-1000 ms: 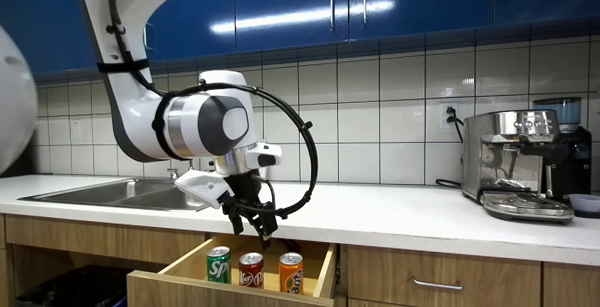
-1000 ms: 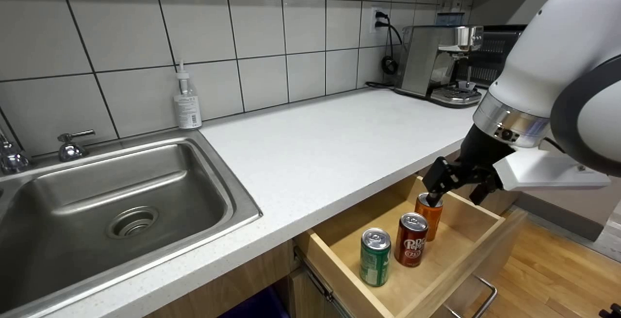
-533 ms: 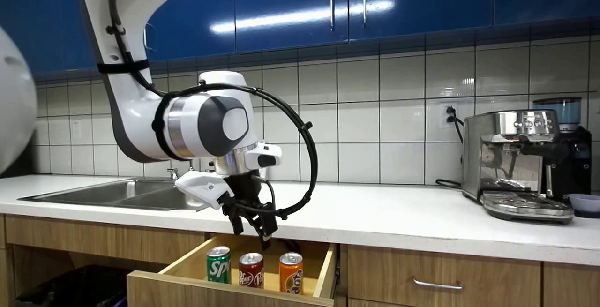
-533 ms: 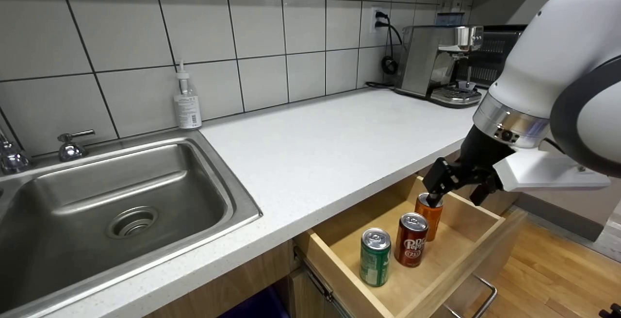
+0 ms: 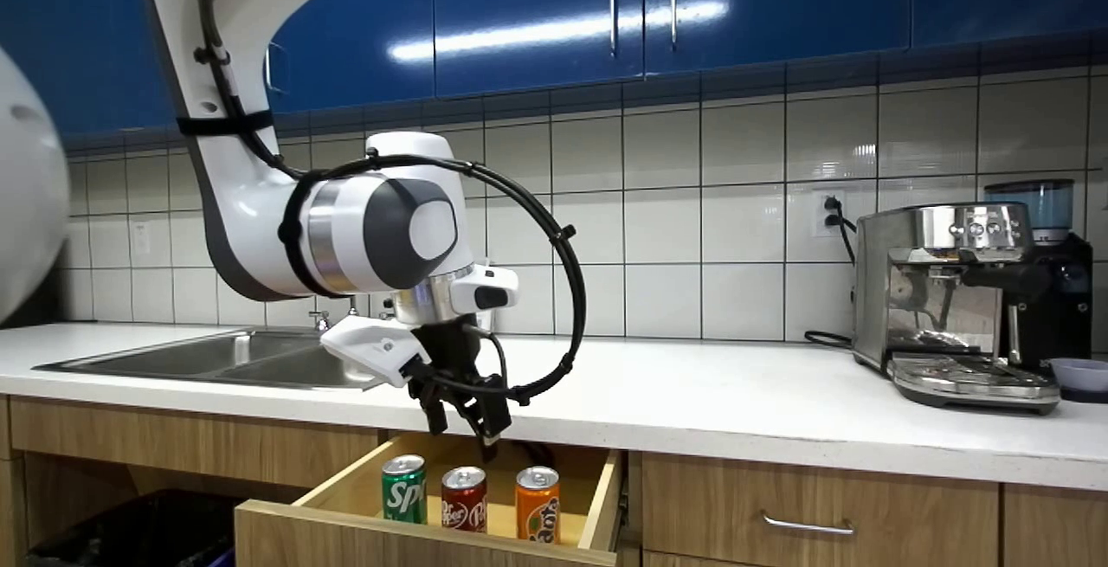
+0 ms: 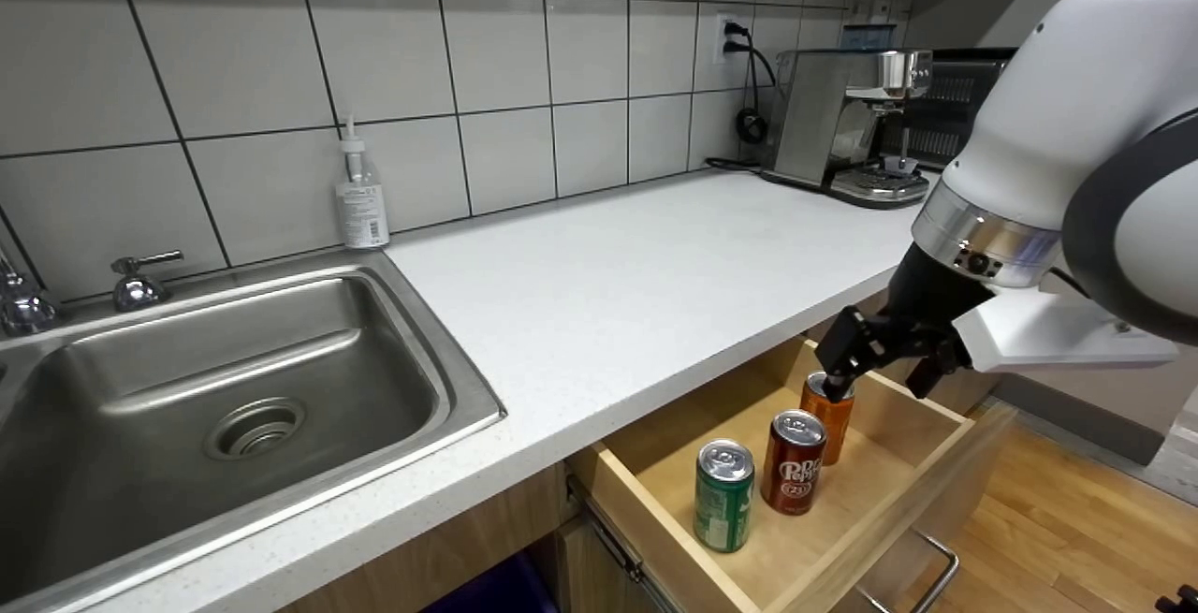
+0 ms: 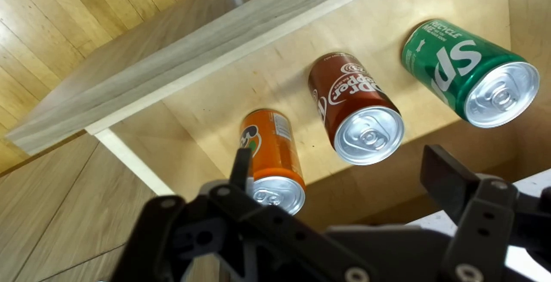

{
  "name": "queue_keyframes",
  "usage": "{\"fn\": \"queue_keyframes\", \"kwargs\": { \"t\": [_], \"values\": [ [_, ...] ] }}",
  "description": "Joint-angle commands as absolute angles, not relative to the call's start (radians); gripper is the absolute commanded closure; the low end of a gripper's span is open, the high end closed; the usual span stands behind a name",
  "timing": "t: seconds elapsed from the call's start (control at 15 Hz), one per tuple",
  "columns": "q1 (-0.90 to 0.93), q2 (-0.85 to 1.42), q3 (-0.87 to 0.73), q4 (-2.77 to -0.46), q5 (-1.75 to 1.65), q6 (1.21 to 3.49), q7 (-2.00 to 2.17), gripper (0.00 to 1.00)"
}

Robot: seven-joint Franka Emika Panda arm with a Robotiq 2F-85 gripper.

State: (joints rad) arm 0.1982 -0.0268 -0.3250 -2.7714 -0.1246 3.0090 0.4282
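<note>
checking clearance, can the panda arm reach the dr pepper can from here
Probably yes: the open gripper hangs above the pulled-out drawer and nothing covers the Dr Pepper can, though the nearby Fanta can may crowd the approach.

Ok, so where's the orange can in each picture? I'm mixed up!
In an exterior view: the orange can is bottom middle, rightmost in the open drawer.
In an exterior view: the orange can is lower right, the farthest can, partly behind the gripper.
Wrist view: the orange can is near the middle, leftmost of three.
Shared landmark: the dark red Dr Pepper can beside it.
</note>
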Motion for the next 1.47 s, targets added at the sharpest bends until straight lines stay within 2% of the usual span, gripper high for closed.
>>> {"fn": "queue_keyframes", "kwargs": {
  "t": [0.0, 0.27, 0.33, 0.67, 1.4],
  "values": [
    [0.206, -0.069, -0.322, -2.778, -0.137, 2.971, 0.405, 0.00],
    [0.228, -0.096, -0.322, -2.778, -0.119, 2.929, 0.364, 0.00],
    [0.125, -0.102, -0.204, -2.778, -0.076, 2.912, 0.323, 0.00],
    [0.081, -0.137, -0.115, -2.780, -0.005, 2.828, 0.239, 0.00],
    [0.050, -0.170, -0.076, -2.779, 0.036, 2.673, 0.113, 0.00]
  ]
}}
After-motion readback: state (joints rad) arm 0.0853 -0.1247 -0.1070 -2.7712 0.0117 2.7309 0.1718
